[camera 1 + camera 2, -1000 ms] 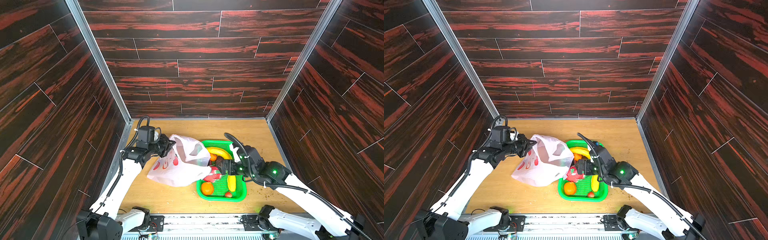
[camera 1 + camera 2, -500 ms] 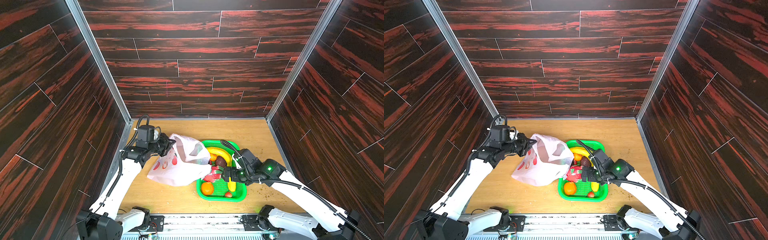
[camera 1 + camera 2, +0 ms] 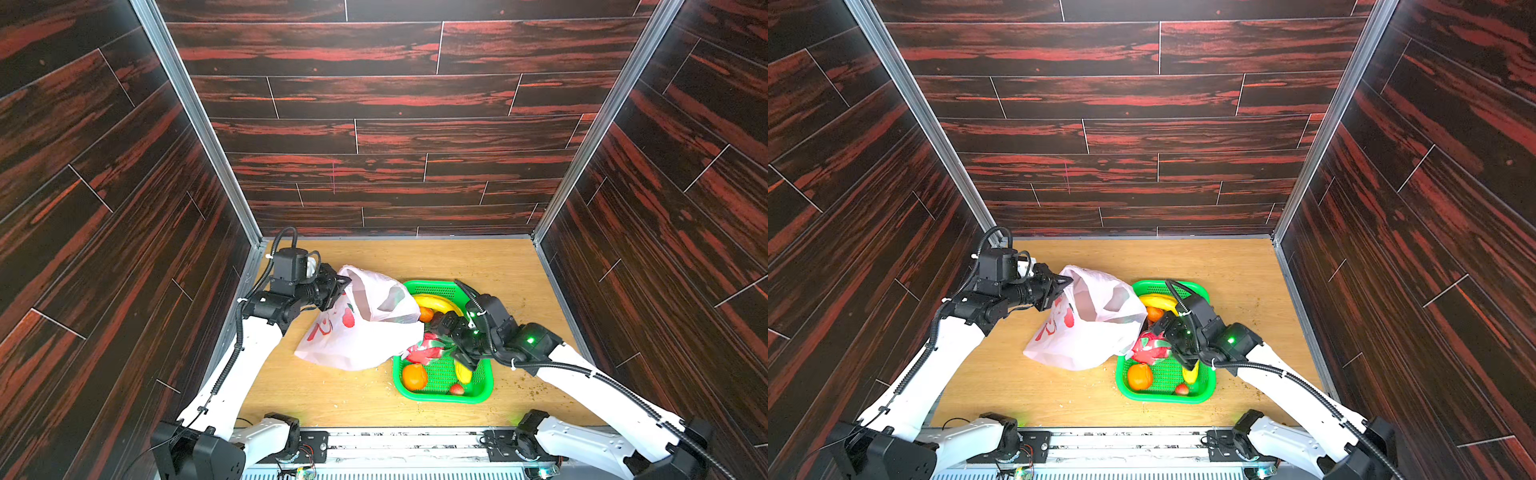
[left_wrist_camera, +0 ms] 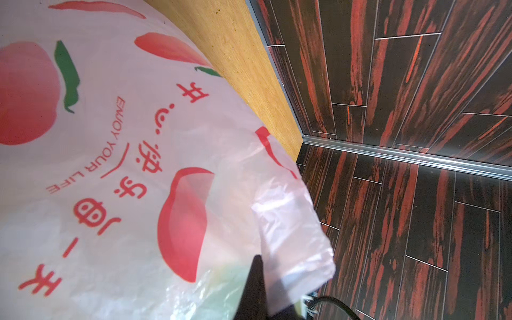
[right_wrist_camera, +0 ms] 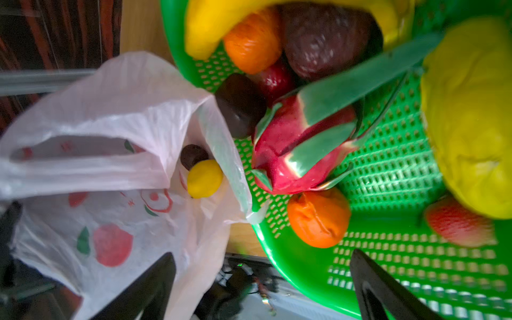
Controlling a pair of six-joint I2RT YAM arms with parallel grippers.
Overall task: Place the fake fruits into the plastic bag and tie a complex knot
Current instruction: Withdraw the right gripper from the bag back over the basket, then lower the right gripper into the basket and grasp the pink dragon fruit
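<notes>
The plastic bag (image 3: 361, 328) (image 3: 1088, 328) (image 4: 110, 166) lies on the floor with its mouth lifted. My left gripper (image 3: 343, 286) (image 3: 1065, 284) (image 4: 259, 277) is shut on its upper rim. In the right wrist view the bag (image 5: 110, 124) holds a small yellow ball (image 5: 205, 178) and a dark one (image 5: 192, 155). My right gripper (image 3: 453, 345) (image 3: 1177, 347) (image 5: 263, 277) hangs open and empty just above the dragon fruit (image 3: 428, 353) (image 3: 1150, 349) (image 5: 291, 149). Banana (image 3: 436, 301), orange (image 3: 414, 376), lemon (image 3: 463, 372) and strawberry (image 3: 456, 389) lie in the basket.
The green mesh basket (image 3: 440, 397) (image 3: 1163, 399) (image 5: 304, 282) stands right of the bag, and the bag's edge drapes over its left rim. Dark wood-pattern walls close in the left, back and right sides. Crumbs dot the wooden floor (image 3: 519, 270).
My right gripper has shifted slightly left and down over the dragon fruit, still open. The left gripper and the bag have risen slightly.
</notes>
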